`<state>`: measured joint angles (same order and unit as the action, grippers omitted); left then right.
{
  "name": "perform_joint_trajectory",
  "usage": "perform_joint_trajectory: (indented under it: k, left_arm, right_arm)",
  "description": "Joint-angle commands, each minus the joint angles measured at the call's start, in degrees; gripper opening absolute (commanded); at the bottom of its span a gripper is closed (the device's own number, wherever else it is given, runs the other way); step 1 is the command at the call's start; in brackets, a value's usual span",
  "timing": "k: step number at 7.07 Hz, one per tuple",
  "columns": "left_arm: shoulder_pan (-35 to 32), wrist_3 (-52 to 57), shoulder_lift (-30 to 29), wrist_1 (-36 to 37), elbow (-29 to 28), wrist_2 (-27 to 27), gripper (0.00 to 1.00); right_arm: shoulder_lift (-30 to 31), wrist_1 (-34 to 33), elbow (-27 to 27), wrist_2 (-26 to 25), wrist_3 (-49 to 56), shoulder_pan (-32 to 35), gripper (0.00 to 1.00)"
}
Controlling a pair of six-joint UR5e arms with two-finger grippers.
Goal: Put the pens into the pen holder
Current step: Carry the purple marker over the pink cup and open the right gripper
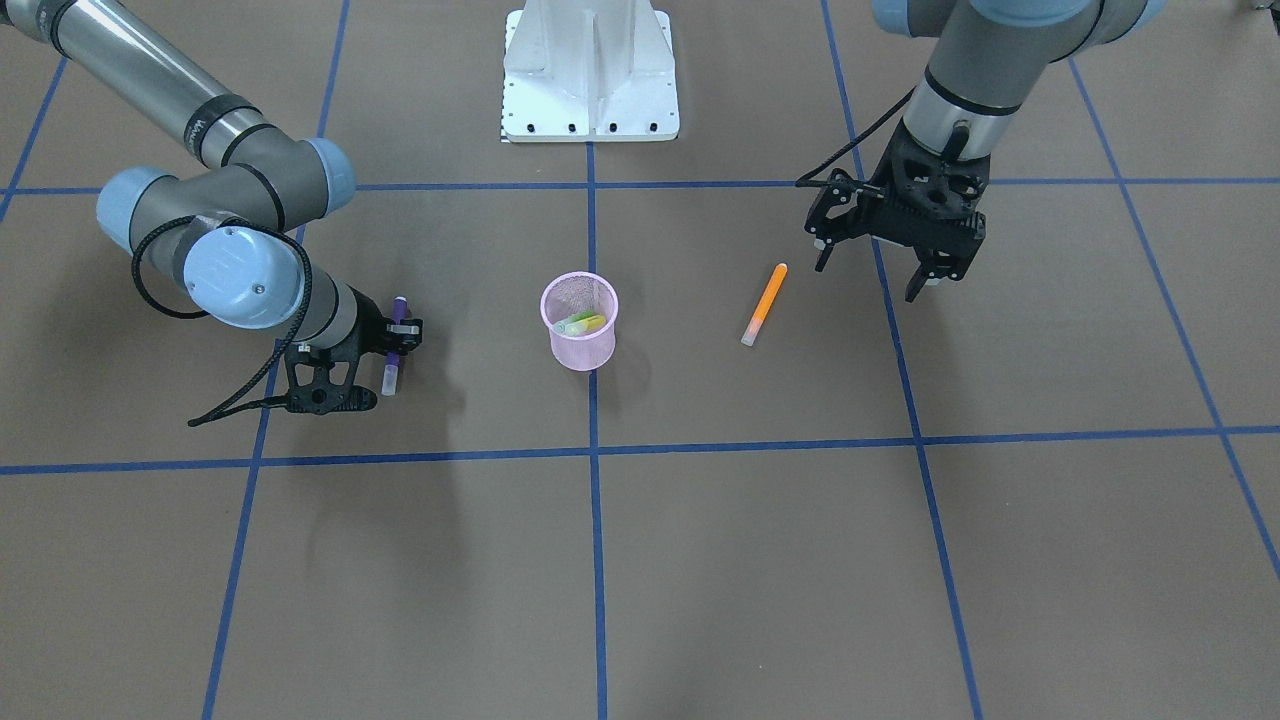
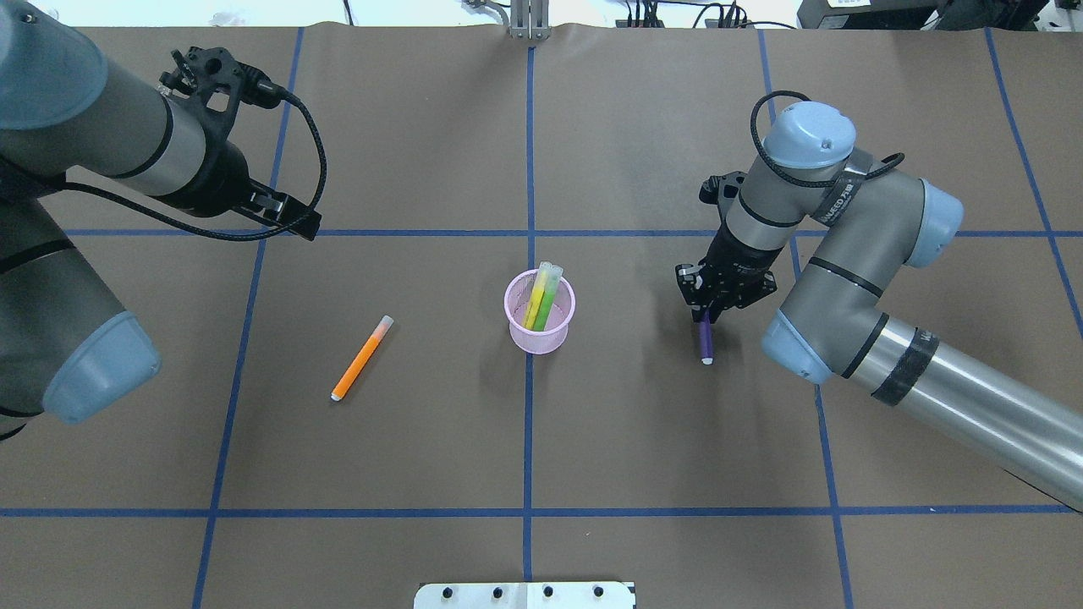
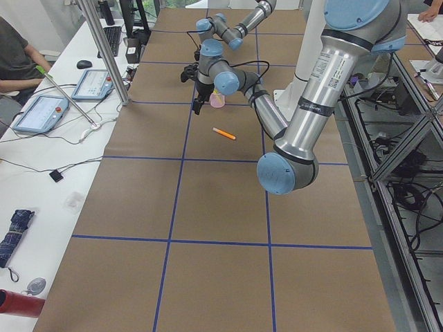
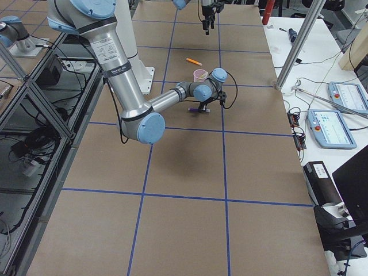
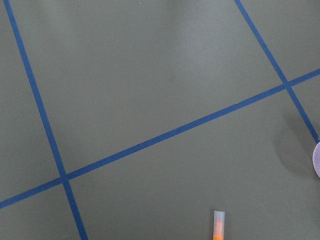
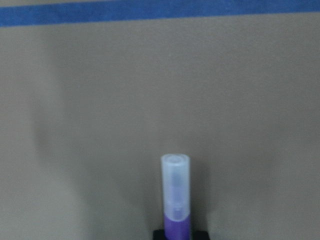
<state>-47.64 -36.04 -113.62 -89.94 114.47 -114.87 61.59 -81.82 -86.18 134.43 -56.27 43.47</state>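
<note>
Purple pen [image 6: 175, 200] is clamped about its middle in the right hand [image 1: 399, 338], apart from the pen holder [image 1: 580, 352] on the counter [image 1: 700, 560]. Left hand [image 1: 895, 276] is held spread and empty near the orange pen [image 1: 764, 304]. Unless the purple pen is tipped upright, the holder's rim could be struck and the holder toppled.

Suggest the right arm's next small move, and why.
Probably raise the right gripper and carry it toward the pen holder: it is shut on the purple pen, low over the table and well to one side of the holder.
</note>
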Motion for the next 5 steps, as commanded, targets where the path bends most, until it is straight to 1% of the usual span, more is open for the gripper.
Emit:
perform_joint_trajectory:
  k: [1, 2, 3, 4, 5]
  left_arm:
    - [0.0, 0.0, 0.2, -0.1, 0.0, 0.0, 0.99]
    - [0.0, 0.0, 0.2, -0.1, 0.6, 0.0, 0.99]
    - [0.0, 0.0, 0.2, -0.1, 0.9, 0.0, 0.99]
    - [-0.1, 0.0, 0.2, -0.1, 0.9, 0.0, 0.99]
    - [0.0, 0.0, 0.2, -0.1, 0.8, 0.0, 0.99]
  right_arm:
    - [-0.4, -4.9, -6.7, 1.5, -0.7, 3.0, 0.0]
    - [0.0, -5.7, -11.9, -3.2, -5.5, 2.8, 0.0]
    - [0.5, -5.6, -18.6, -12.9, -16.6, 0.2, 0.0]
    - [0.4, -5.7, -23.7, -26.7, -30.1, -6.1, 0.0]
    - [-0.3, -5.8, -25.6, -36.2, -37.7, -11.3, 0.0]
